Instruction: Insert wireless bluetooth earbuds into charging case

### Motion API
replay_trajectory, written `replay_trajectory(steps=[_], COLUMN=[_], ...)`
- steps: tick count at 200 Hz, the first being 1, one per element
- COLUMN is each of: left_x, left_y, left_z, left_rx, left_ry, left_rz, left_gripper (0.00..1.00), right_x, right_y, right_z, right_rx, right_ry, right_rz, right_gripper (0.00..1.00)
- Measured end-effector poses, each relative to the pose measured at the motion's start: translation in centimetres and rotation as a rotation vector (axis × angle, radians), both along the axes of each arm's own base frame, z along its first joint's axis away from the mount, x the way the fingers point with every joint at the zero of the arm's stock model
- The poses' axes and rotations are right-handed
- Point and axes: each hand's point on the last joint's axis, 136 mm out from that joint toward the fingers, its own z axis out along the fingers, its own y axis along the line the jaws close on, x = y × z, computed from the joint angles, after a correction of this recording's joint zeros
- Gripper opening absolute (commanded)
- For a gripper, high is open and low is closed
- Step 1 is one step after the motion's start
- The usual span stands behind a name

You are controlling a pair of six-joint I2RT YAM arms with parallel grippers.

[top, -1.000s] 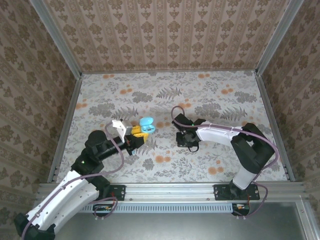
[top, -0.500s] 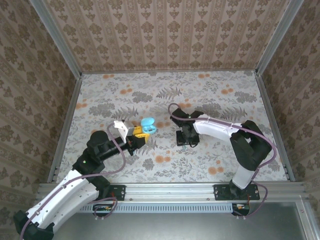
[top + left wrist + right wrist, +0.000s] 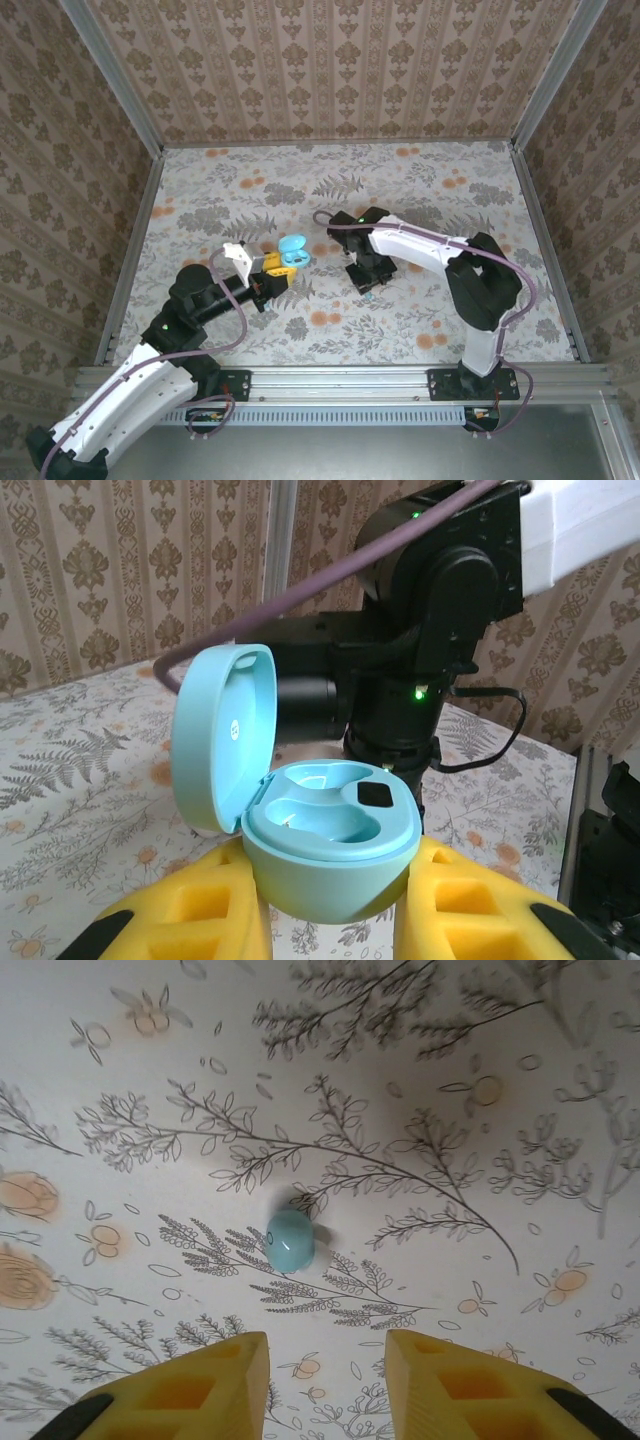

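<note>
Right fingers [image 3: 365, 277] leftward over teal earbud [image 3: 290, 1240]

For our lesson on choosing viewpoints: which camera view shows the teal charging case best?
The left wrist view. There the charging case sits close up, with its lid open and its inner wells visible, gripped by the left gripper. The top external view shows it as a small teal shape at that gripper's tip, too small for detail.
</note>
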Motion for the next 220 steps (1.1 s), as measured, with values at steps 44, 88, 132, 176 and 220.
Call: replay_trajectory(steps=[44, 88, 132, 176, 220], left_x=[0.0, -0.1, -0.2, -0.3, -0.3], left_y=[0.0, 0.2, 0.4, 0.5, 0.5], left_z=[-0.1, -0.2, -0.5, -0.6, -0.5], left_rx=[0.006, 0.013, 0.022, 0.026, 0.024], left_ry=[-0.005, -0.007, 0.003, 0.006, 0.004], left_rz=[0.001, 0.007, 0.01, 0.013, 0.014], left_gripper=[0.18, 0.18, 0.18, 0.18, 0.18], right_x=[-0.4, -0.5, -0.2, 0.1, 0.2], right_y=[0.9, 1.0, 1.4, 1.6, 1.3], right_z=[-1.0, -1.8, -2.4, -2.9, -3.4], right_rx=[-0.027, -0.042, -0.035, -0.035, -0.057], right_ry=[0.02, 0.035, 0.028, 0.023, 0.023], right_rz=[0.045, 0.049, 0.05, 0.051, 0.053], right_gripper=[0.34, 0.33, 0.3, 0.3, 0.3])
